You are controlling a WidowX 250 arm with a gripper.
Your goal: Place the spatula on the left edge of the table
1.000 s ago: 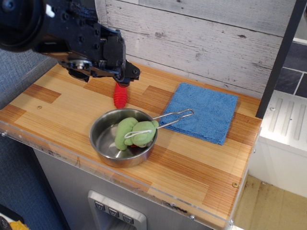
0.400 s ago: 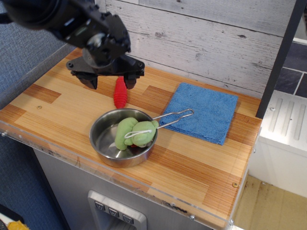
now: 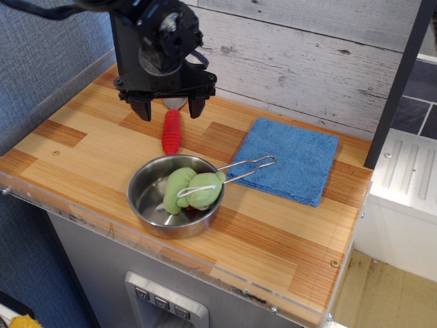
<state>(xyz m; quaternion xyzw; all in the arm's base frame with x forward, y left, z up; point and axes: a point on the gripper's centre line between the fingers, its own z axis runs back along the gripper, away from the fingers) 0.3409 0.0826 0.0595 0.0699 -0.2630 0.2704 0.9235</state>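
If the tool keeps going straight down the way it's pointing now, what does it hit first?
Most likely the spatula. The tool points down with its fingers spread open on either side of the spatula's metal head end, the red handle trailing toward the pan. Height above it is hard to judge from this single view.

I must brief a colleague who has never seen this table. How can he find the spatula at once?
On the wooden table, look behind the steel pan, under the black gripper. The spatula lies there, the only thing with a red ribbed handle.
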